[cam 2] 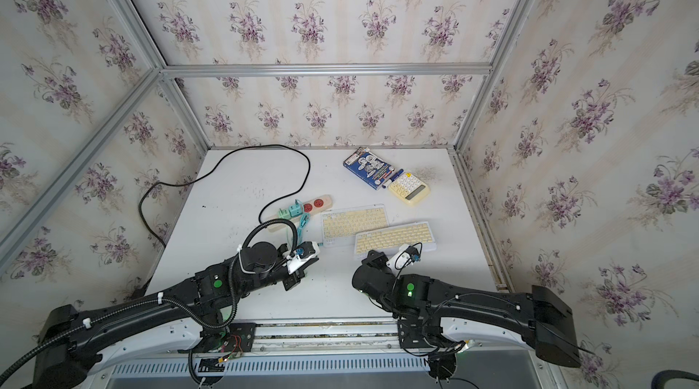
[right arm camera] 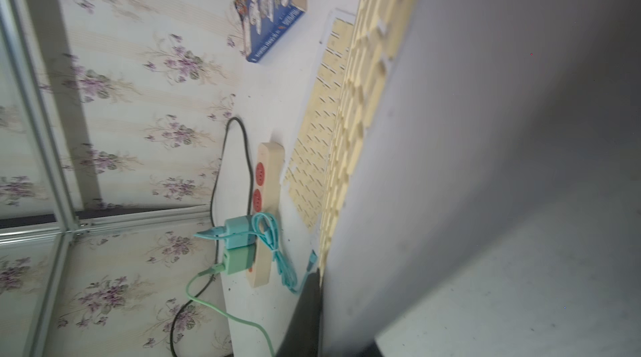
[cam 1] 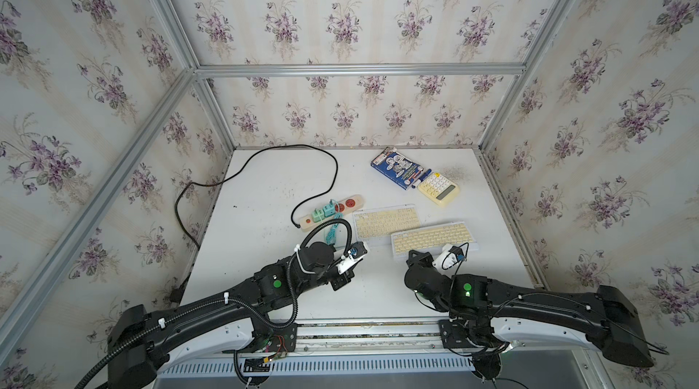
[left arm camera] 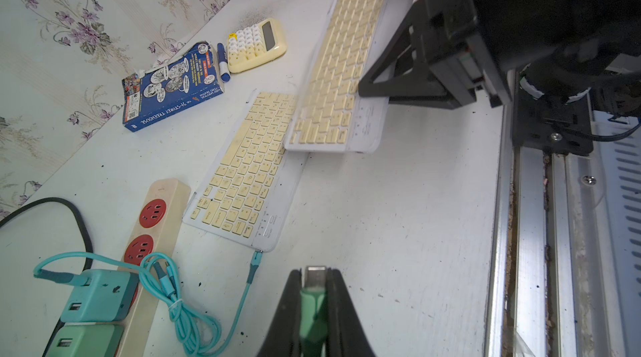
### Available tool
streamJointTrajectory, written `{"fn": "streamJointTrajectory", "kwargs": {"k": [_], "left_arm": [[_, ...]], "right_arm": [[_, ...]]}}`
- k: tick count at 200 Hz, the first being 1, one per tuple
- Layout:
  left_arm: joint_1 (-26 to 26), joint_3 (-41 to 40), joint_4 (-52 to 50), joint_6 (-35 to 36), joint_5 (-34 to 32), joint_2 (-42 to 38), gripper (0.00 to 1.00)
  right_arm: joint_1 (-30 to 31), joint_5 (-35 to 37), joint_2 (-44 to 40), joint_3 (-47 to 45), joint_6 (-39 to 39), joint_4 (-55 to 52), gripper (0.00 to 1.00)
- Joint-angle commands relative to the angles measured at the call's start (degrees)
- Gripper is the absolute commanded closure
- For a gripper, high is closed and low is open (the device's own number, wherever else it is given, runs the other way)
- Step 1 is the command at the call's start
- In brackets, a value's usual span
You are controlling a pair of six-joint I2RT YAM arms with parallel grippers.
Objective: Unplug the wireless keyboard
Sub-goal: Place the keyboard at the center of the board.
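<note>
Cable plug (left arm camera: 314, 299) green; power strip (left arm camera: 170, 195) beige, red sockets (left arm camera: 152, 208); wallpaper (cam 1: 340, 9) purple-floral.

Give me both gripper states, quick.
Left gripper: shut on the green cable plug.
Right gripper: shut on the near keyboard, at its edge.

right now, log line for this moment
left hand shut on green cable plug, unplugged | right hand shut on near keyboard, raised | teal cable in far keyboard

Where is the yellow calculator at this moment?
In both top views the calculator lies on the far right part of the table, right beside the blue marker and the book.
</note>
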Motion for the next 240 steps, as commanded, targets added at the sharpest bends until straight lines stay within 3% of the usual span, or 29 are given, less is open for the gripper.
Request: {"fn": "streamJointTrajectory", "kwargs": {"k": [1,68,128,180,240], "left_arm": [[0.2,0.5,0.7,-0.7,-0.6,0.1,1.0],[0.9,1.1,0.7,-0.4,-0.7,1.0,1.0],[1.1,1.7,1.0,-0.3,-0.9,1.0,1.0],[1.1,1.8,1.8,-0.1,-0.4,1.7,1.0],[1.1,1.9,2.9,-0.1,-0.6,4.2,1.0]], "right_arm": [[-0.6,-4.7,1.1,-0.8,7.3,3.0,1.0],[-0.7,-10.4,4.7,-2.3,16.2,3.0,1.0],[-0.6,-15.2,-0.7,2.7,19.4,-11.6,1.0],[-0.6,-16.9,-2.2,-3.6,22.6,-6.8,1.0],[-0.6,-18.3,10.9,-7.1,23.7,10.1,1.0]]}}
